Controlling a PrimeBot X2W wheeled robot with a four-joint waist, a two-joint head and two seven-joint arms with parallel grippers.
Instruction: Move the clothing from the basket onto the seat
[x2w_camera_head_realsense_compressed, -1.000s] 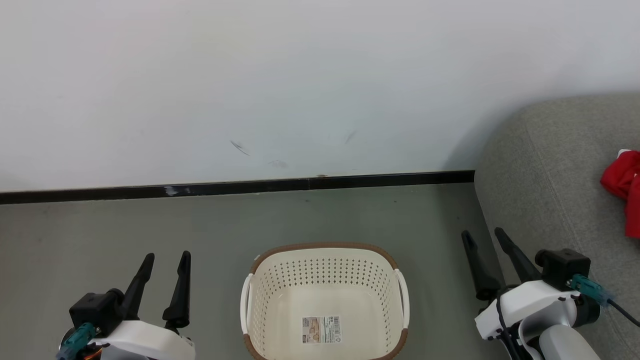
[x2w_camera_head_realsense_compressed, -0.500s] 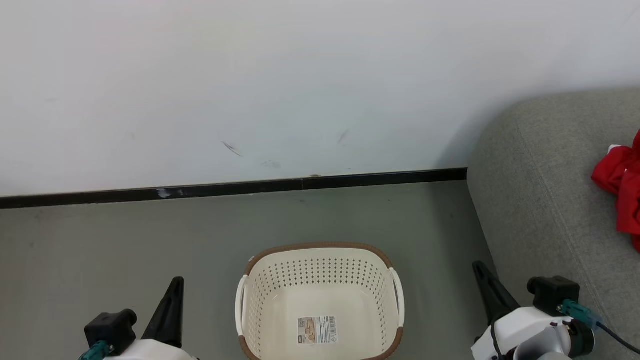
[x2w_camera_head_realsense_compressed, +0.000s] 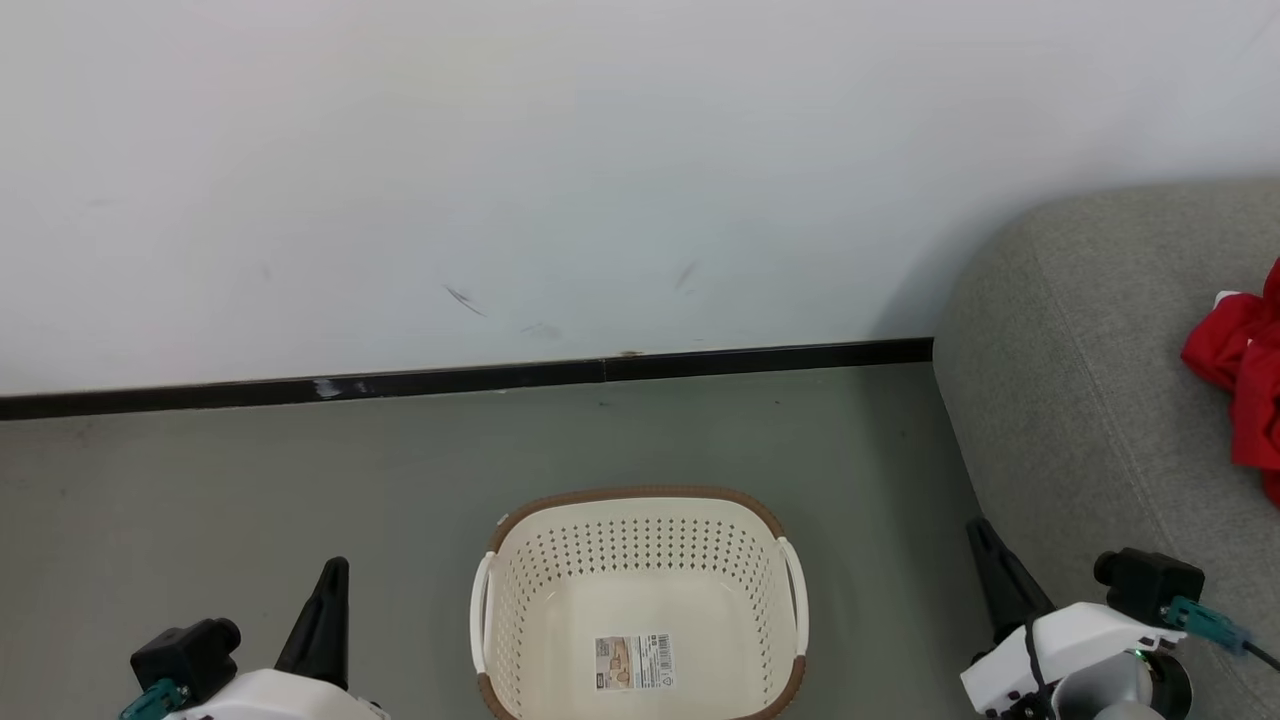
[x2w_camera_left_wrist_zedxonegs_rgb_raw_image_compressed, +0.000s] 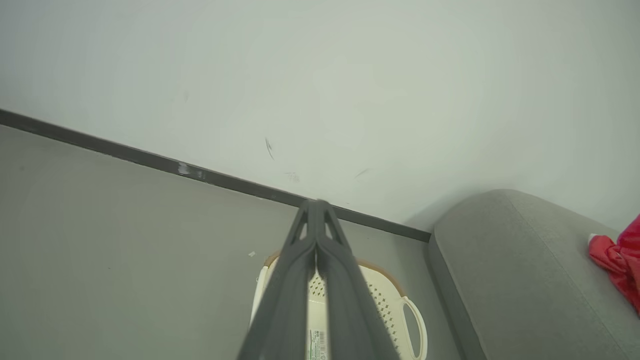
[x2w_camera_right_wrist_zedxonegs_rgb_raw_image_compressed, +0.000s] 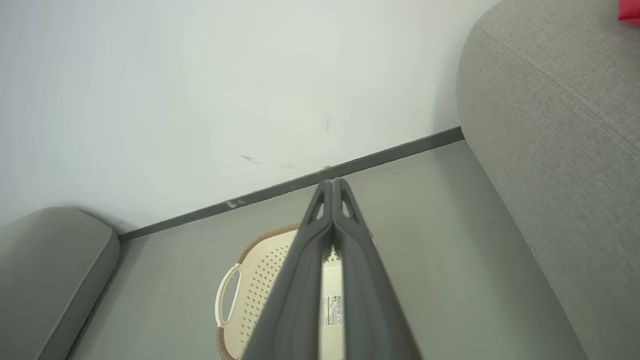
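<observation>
Basket (x2w_camera_head_realsense_compressed: 640, 548): stood on the floor (x2w_camera_head_realsense_compressed: 300, 480) in front of the wall's dark skirting (x2w_camera_head_realsense_compressed: 450, 378). It held nothing but a paper sticker (x2w_camera_head_realsense_compressed: 635, 662) on its bottom.
Clothing (x2w_camera_head_realsense_compressed: 1238, 370): a red heap lay on the seat (x2w_camera_head_realsense_compressed: 1080, 400), well apart from the basket on its right. Part of it ran past the picture's edge, so its full extent could not be told.
Seat: a grey cushion rose just right of the basket.
Left tool (x2w_camera_head_realsense_compressed: 333, 578): hung left of the basket, apart from its handle, with the fingers pressed together on nothing.
Right tool (x2w_camera_head_realsense_compressed: 983, 540): hung right of the basket, between it and the seat, likewise closed and empty.
Step in hand: judged to be the finish. The transfer looked done, with nothing left in the basket to fetch.
Doing it well: look once into the basket for any small piece. Keep both tools clear of the basket's rim and handles so it is not knocked. The right arm should not brush the seat or drag the heap back toward the basket.
</observation>
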